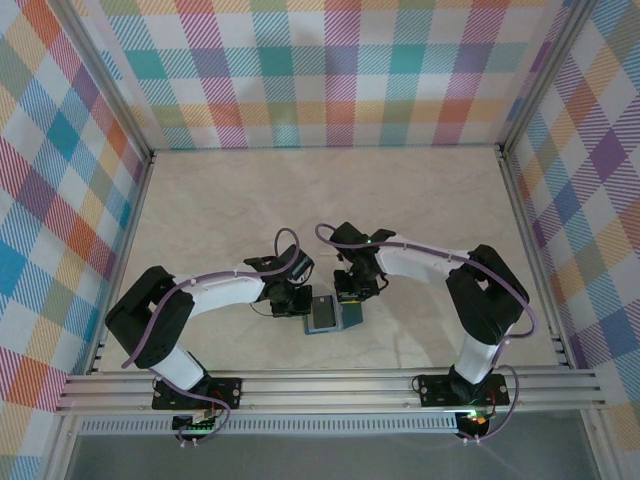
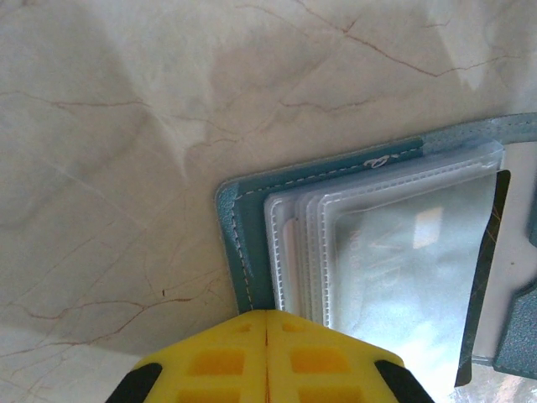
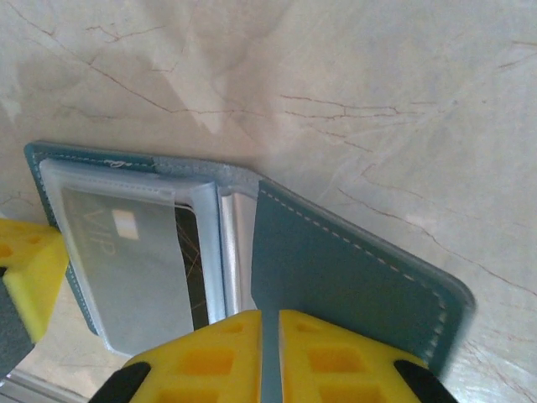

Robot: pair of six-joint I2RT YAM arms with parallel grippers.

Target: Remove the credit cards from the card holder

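The teal card holder [image 1: 325, 315] lies open on the marble table between both grippers. My right gripper [image 1: 352, 292] [image 3: 270, 312] is closing on the holder's right flap [image 3: 352, 277], which stands tilted up; teal shows between its fingertips. My left gripper [image 1: 298, 300] [image 2: 267, 312] is shut, its tips together at the left cover's stitched edge [image 2: 247, 227]. The clear inner sleeves [image 2: 394, 252] hold the credit cards: one with VIP lettering [image 3: 126, 252] shows through the plastic, and a dark card's strip [image 3: 189, 260] sits beside it. A left fingertip [image 3: 25, 264] sits by the holder's left edge.
Aluminium rails [image 1: 330, 385] run along the near edge behind the arm bases. Checked walls [image 1: 320, 70] enclose the table on three sides. Open marble surface [image 1: 330, 200] stretches toward the back.
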